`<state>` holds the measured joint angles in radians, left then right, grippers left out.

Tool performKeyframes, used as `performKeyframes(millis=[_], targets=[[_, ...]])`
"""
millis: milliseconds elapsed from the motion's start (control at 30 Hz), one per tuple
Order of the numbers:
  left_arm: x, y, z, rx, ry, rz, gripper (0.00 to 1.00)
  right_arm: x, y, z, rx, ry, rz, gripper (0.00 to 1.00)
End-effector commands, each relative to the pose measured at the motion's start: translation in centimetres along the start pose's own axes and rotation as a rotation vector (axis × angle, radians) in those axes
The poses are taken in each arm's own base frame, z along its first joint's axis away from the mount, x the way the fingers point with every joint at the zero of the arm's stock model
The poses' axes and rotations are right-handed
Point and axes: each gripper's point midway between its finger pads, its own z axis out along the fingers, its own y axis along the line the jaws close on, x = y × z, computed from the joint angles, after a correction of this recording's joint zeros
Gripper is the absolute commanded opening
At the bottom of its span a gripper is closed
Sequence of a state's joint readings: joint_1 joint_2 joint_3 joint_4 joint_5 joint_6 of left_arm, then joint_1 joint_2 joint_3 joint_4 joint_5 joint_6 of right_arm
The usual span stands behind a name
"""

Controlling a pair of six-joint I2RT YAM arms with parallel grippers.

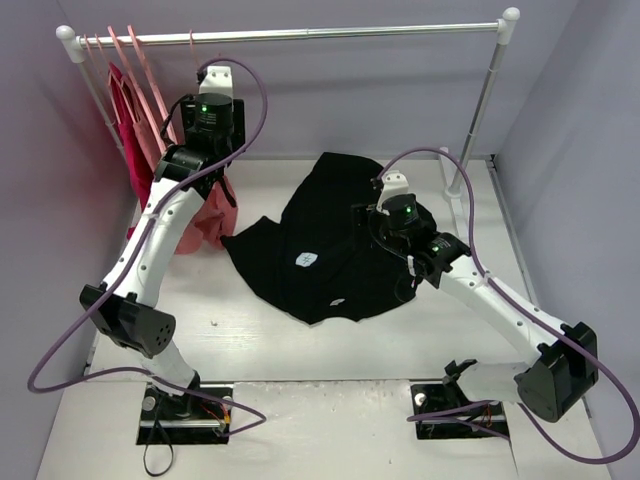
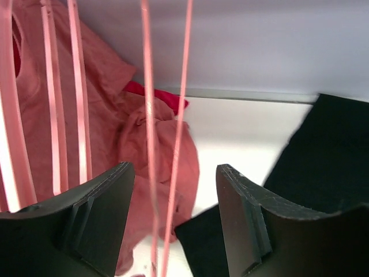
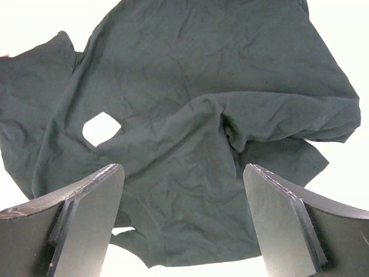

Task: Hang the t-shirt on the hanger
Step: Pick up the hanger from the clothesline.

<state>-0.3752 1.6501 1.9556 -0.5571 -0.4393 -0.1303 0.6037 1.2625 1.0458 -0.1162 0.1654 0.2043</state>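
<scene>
Left fingers (image 2: 98,222): raised beside the rail (image 1: 300,35) at the far left of the counter (image 1: 300,350), spread well apart, gripping nothing. Between the two fingers: two thin pale-pink bars of the hanger (image 2: 147,115), running top to bottom through the gap, nearer the left-hand finger in the wrist view. No visible contact with either finger. Behind the hanger: rose-pink garment (image 2: 115,121) hanging down to the counter, other pink hangers (image 2: 78,86) to its left, and a strip of red garment (image 2: 164,98) showing at its edge.

Right fingers (image 3: 86,219): spread very wide, pointed down over the t-shirt (image 3: 190,133), gripping nothing, clear of the fabric as far as the wrist view shows.

T-shirt: lying crumpled but mostly spread out on the counter, in the middle of the work area, black and heavily creased. One raised fold sits in line with the gap of the right fingers. Left edge of the t-shirt just beside the foot of the rose-pink garment in the top view, well apart from the rail. Not on the hanger
</scene>
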Motion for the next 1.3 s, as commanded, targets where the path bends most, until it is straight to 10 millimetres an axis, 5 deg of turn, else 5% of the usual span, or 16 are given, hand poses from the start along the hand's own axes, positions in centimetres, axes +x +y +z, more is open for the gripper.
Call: performKeyframes(millis=[0, 233, 400, 600, 1033, 1167, 1267], targets=[[-4.9, 2.8, -0.3, -0.044, -0.14, -0.065, 0.58, -2.0, 0.6, -0.9, -0.042, -0.082, 0.001, 0.88], [-2.7, 2.6, 2.1, 0.001, -0.079, -0.083, 0.57, -1.4, 0.7, -0.4, -0.048, -0.069, -0.015, 0.89], [-2.0, 2.1, 2.5, 0.033, -0.06, -0.087, 0.29, -1.3, 0.8, -0.2, -0.049, -0.061, -0.02, 0.89], [-3.5, 2.1, 1.8, 0.065, -0.098, -0.074, 0.0, -1.2, 0.8, -0.1, -0.049, -0.059, -0.022, 0.89], [-11.5, 3.6, -3.9, 0.127, -0.36, -0.052, 0.0, -1.7, 0.9, -0.6, -0.058, -0.07, -0.019, 0.89], [-11.8, 3.9, -5.6, 0.148, -0.367, -0.069, 0.0, -1.8, 0.9, -0.7, -0.06, -0.073, -0.016, 0.89], [-9.5, 3.2, -6.0, 0.198, -0.302, -0.078, 0.0, -1.9, 1.0, -0.8, -0.066, -0.075, -0.015, 0.89]])
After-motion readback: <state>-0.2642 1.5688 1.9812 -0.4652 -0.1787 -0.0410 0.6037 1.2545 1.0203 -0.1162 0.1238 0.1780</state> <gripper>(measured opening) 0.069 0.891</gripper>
